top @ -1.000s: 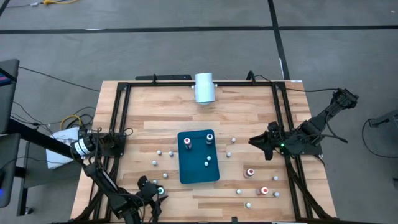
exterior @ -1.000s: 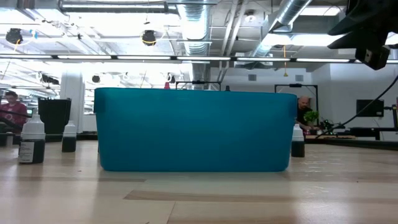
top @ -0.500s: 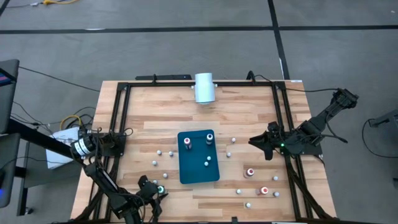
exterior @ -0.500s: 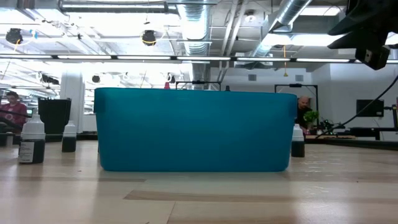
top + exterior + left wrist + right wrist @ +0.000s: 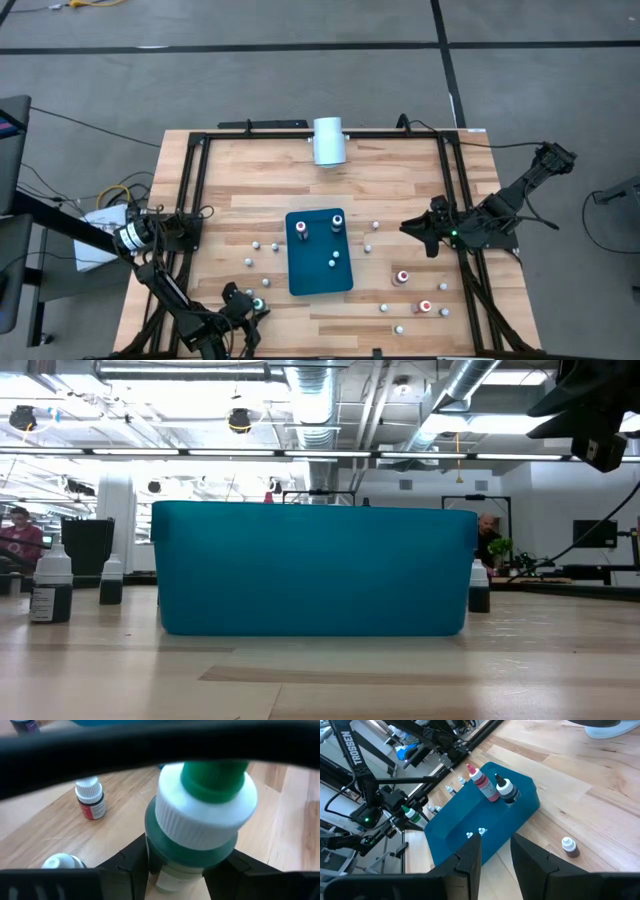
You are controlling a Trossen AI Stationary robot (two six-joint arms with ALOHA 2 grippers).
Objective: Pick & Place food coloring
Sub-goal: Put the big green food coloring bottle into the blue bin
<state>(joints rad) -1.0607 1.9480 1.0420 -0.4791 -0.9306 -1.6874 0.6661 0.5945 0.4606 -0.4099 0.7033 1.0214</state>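
Left wrist view: left gripper (image 5: pixel 175 870) fingers clamping on green-topped, white-ringed food coloring bottle (image 5: pixel 200 815) sitting between them; low grip risking tipping.

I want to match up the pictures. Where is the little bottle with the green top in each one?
High view: green-topped bottle near the table's front left, at the left gripper.
Low view: not in it.
Left wrist view: fills the middle, between that gripper's fingers.
Right wrist view: far off, beyond the teal tray.
Shared landmark: the teal tray.
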